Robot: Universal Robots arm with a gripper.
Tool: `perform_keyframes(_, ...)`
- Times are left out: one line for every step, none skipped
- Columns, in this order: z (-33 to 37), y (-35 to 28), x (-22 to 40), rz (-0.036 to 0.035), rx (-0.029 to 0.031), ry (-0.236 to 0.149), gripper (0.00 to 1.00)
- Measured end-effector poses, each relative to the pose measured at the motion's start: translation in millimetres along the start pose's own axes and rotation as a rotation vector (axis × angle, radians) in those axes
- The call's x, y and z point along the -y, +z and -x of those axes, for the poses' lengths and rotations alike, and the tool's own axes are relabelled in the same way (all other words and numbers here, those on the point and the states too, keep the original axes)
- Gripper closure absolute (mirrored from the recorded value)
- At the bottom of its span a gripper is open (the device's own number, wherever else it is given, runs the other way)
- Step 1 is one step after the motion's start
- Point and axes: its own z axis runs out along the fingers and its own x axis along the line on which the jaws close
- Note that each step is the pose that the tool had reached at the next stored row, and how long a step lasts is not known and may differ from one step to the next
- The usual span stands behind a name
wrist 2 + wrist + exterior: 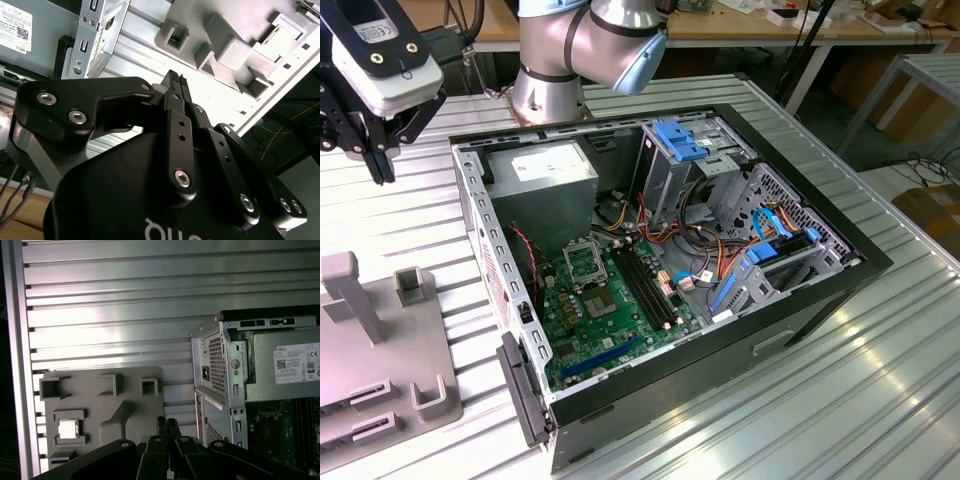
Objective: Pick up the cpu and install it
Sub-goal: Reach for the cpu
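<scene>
Your widest surface is the ribbed silver aluminium table (880, 380), which fills most of the exterior view. On it, mid-frame, lies the open black desktop computer case (670, 385). You can look straight down at its green motherboard (620, 320) and the metal-framed square socket (582, 262) near the board's upper end. The grey and pale blue robot arm (580, 45) stands at the top of the frame, behind the case.

Low on the exterior view's left sits the flat grey plastic fixture plate (380, 340) with raised blocks and pockets, just beside the case.

Your black two-finger gripper (380, 165) hangs in the upper part of the exterior view's left, with its fingers pointing down. It is clear of the case. In both wrist views the fingers (161, 424) are pressed together with nothing between them, so the gripper is clenched and empty.

The cpu (68, 429), a small flat square chip with a silver-grey metal top, lies seated in a square pocket of the fixture plate in the first wrist view. It sits apart from the fingertips, on the side of the plate away from the case, and the gripper is not touching it.
</scene>
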Motion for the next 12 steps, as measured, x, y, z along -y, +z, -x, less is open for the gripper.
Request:
perform_keyframes(-0.5,0.1,0.1,0.0001,0.0002,0.0,0.85)
perform_keyframes(-1.4,0.0,0.1,0.0,0.0001,0.0,0.85)
perform_keyframes(-2.7,0.0,0.2,0.0001,0.0001,0.0,0.85)
perform_keyframes(-3.5,0.0,0.3,0.0001,0.0001,0.0,0.85)
perform_keyframes(-4.5,0.0,0.4,0.0,0.0001,0.0,0.85)
perform_keyframes(-5.4,-0.1,0.4,0.0,0.0,0.0,0.85)
perform_keyframes(-6.3,-0.1,0.5,0.0,0.0,0.0,0.85)
perform_keyframes(-7.3,-0.1,0.6,0.0001,0.0001,0.0,0.85)
perform_keyframes(-8.2,-0.1,0.7,0.0,0.0,0.0,0.85)
perform_keyframes(-9.1,-0.1,0.7,0.0,0.0001,0.0,0.85)
perform_keyframes(-9.9,-0.1,0.8,0.0,0.0,0.0,0.85)
perform_keyframes(-10.8,-0.1,0.9,0.0,0.0,0.0,0.85)
